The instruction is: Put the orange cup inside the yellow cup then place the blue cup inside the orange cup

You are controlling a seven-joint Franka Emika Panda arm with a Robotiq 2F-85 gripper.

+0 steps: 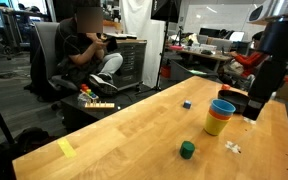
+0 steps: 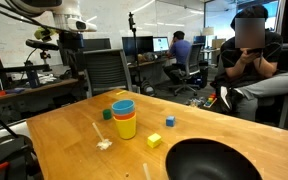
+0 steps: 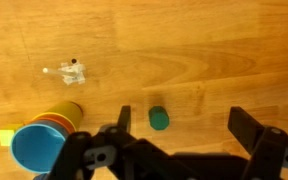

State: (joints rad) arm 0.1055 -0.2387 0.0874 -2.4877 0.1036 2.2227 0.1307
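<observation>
The three cups stand nested in one stack on the wooden table. The blue cup [image 1: 222, 105] sits inside the orange cup [image 1: 220, 114], of which only a thin band shows, inside the yellow cup [image 1: 217, 125]. The stack also shows in an exterior view, with blue cup [image 2: 123, 106], orange cup [image 2: 124, 115] and yellow cup [image 2: 126, 128]. In the wrist view the blue cup [image 3: 36, 148], orange cup [image 3: 54, 123] and yellow cup [image 3: 70, 108] lie at lower left. My gripper [image 3: 184, 125] is open and empty, above the table beside the stack [image 1: 254, 106].
A small green block [image 3: 159, 119] lies between my fingers' line of sight and also shows in both exterior views [image 1: 187, 149] [image 2: 107, 114]. A yellow block [image 2: 154, 141], a blue block [image 2: 170, 120], a white scrap [image 3: 72, 72] and a dark bowl [image 2: 214, 160] are on the table. A person sits nearby.
</observation>
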